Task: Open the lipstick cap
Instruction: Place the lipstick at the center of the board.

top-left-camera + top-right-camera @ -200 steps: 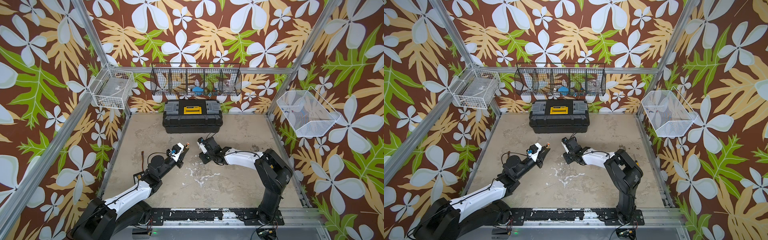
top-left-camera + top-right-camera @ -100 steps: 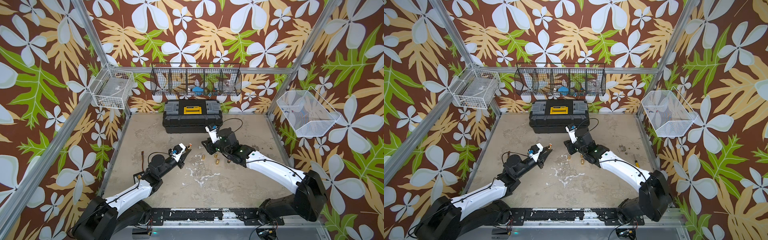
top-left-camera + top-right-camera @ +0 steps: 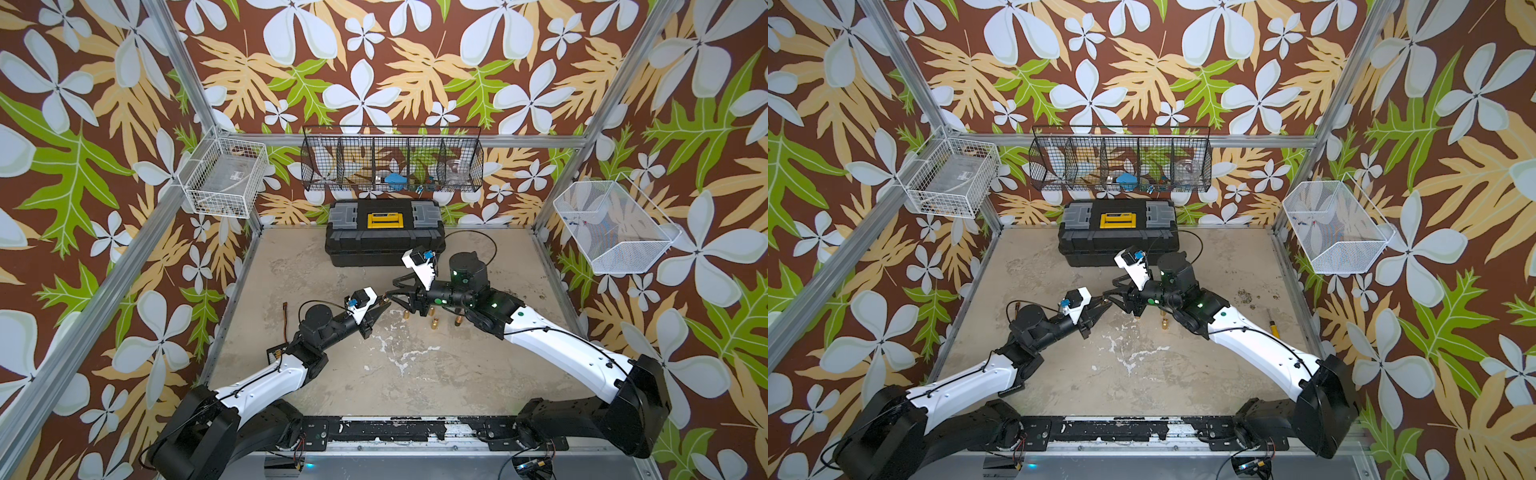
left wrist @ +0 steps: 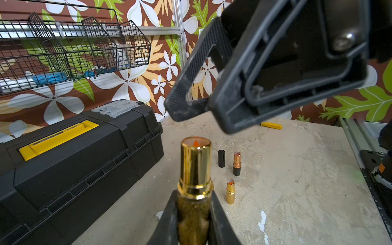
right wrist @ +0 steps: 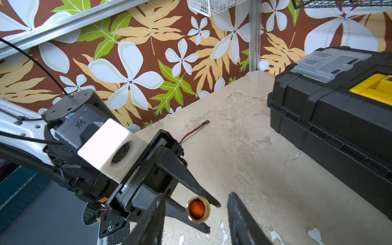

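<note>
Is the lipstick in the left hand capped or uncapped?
Uncapped: the lipstick in the left hand shows its orange tip in an open gold tube.

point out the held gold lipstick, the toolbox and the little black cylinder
gold lipstick point(image 4: 195, 165), left wrist view, middle of its shiny tube
toolbox point(image 3: 384, 245), a top view, black lid below the yellow handle
black cylinder point(image 4: 221, 158), left wrist view, its side wall

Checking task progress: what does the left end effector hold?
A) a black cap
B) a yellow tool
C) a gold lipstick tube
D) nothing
C: the left end effector is shut on the gold lipstick tube, with the orange tip exposed.
</note>
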{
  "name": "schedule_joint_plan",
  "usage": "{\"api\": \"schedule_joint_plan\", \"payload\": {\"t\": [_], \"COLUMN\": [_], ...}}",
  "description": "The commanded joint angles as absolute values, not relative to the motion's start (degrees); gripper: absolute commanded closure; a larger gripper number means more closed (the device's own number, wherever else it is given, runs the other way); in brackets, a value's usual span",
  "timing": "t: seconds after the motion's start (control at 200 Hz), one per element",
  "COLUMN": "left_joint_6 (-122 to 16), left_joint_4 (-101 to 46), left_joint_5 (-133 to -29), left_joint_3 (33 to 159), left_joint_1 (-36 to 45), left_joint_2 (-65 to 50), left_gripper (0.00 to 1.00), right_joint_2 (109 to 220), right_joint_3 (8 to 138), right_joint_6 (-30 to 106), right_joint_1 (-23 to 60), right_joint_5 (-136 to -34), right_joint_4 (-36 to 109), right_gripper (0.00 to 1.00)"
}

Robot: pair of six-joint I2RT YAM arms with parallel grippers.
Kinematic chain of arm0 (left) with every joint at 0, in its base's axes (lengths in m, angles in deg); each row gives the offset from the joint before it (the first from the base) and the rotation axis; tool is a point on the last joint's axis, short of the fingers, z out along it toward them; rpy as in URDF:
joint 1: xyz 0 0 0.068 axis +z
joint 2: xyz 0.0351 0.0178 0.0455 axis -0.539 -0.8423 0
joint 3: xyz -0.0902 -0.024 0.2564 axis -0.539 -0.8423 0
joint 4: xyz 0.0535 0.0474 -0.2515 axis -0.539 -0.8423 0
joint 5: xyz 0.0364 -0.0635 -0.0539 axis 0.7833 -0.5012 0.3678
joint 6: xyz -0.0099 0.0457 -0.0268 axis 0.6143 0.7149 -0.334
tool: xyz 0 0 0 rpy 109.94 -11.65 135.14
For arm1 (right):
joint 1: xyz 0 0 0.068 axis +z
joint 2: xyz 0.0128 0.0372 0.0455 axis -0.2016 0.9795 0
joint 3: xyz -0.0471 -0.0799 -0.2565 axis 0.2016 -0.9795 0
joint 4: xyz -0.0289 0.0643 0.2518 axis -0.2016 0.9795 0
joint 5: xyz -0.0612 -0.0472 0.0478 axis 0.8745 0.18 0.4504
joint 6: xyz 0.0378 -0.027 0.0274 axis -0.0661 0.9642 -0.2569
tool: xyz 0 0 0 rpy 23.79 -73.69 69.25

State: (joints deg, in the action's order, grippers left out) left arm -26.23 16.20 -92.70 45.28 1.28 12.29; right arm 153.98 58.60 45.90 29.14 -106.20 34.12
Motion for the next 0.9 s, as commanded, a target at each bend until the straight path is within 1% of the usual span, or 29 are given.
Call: {"api": "schedule_joint_plan", "payload": {"t": [0.0,0.195,0.225,0.305,0.47,0.611,0.666,0.896], "left_joint_6": [-25.5,-25.4,-25.3,-25.2,-25.0,-25.0,-25.0,-25.1], "left_joint_4": [14.6,14.5,14.5,14.3,14.4,14.2,14.2,14.3], "left_joint_5": [-94.0,-94.0,-94.0,-93.9,-93.8,-93.7,-93.6,-93.6], "left_joint_3": [46.3,46.5,46.5,46.5,46.5,46.6,46.6,46.7], "left_joint_1": [1.2,1.3,1.2,1.2,1.3,1.3,1.2,1.2], "left_joint_2": [12.3,12.2,12.1,12.0,11.9,11.5,11.4,11.1], "left_gripper": [0.86,0.86,0.86,0.86,0.86,0.86,0.85,0.85], "right_joint_2": [154.7,156.6,156.7,156.8,157.5,157.8,158.0,158.5], "right_joint_3": [59.5,60.9,61.1,60.9,61.5,61.7,61.6,61.9], "right_joint_6": [48.3,49.6,49.8,50.0,50.5,50.9,50.9,51.1], "right_joint_1": [29.9,30.6,30.6,30.6,30.6,30.6,30.6,30.6], "right_joint_5": [-108.2,-107.3,-105.8,-105.3,-105.4,-105.0,-104.9,-104.8], "right_joint_4": [35.6,38.2,38.5,38.4,39.2,39.8,39.9,40.6], "right_gripper": [0.50,0.50,0.50,0.53,0.65,0.69,0.73,0.74]}}
